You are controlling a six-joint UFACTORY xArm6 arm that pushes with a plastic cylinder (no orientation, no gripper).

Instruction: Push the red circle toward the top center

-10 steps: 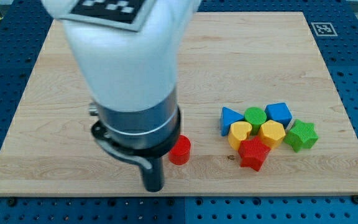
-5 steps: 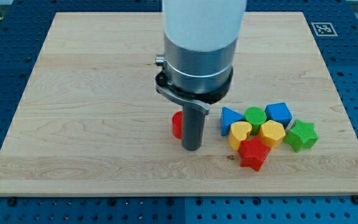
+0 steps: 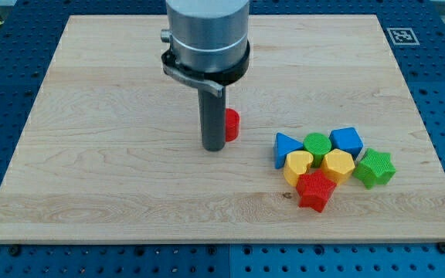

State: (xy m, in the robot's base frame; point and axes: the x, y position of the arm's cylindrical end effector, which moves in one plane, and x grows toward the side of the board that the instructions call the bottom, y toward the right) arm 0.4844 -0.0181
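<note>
The red circle (image 3: 232, 124) stands on the wooden board (image 3: 91, 93) near the middle, partly hidden behind my rod. My tip (image 3: 212, 147) rests on the board at the circle's lower left, touching it or nearly so. The arm's grey body rises from there to the view's top centre.
A tight cluster lies at the view's right: blue triangle (image 3: 285, 147), green circle (image 3: 317, 143), blue block (image 3: 347, 141), yellow heart (image 3: 298, 164), yellow hexagon (image 3: 337, 164), green star (image 3: 375, 167), red star (image 3: 314, 190).
The red circle has moved from near the board's bottom edge up toward the middle. My tip went from its left, round its right, to its lower left, moving up with it.
</note>
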